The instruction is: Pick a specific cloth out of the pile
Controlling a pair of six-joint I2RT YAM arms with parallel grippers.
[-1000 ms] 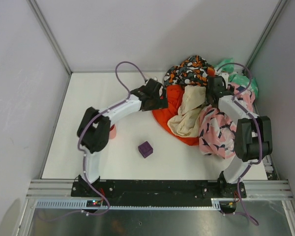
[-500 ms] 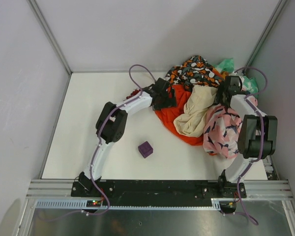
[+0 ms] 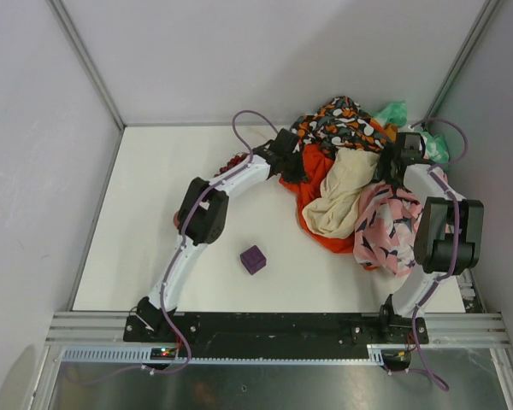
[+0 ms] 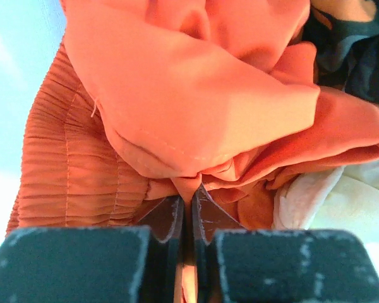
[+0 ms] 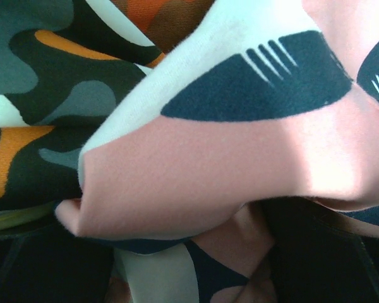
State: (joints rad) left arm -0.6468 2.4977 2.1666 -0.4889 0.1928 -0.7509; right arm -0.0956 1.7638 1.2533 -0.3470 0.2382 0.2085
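Observation:
The pile (image 3: 350, 184) lies at the back right of the table. The cloth (image 3: 312, 171), plain orange-red, sits at the pile's left side under a cream fabric (image 3: 342, 192). My left gripper (image 3: 295, 166) is at the cloth's upper left edge. In the left wrist view the gripper (image 4: 191, 192) is shut, pinching a fold of the cloth (image 4: 196, 95). My right gripper (image 3: 393, 166) is buried in the pile's right side. Pink-navy cloth (image 5: 208, 170) fills the right wrist view and covers the jaws.
A black, orange and white patterned cloth (image 3: 338, 124) tops the pile, with mint green fabric (image 3: 393, 113) behind it. The pink patterned cloth (image 3: 385, 226) hangs toward the front right. A purple cube (image 3: 253, 258) sits on the white table near the front. Walls stand close behind and right.
My left arm stretched farther toward the pile and its jaws went from wide open to shut on the orange-red cloth. The right arm and the pile's fabrics shifted slightly to the right.

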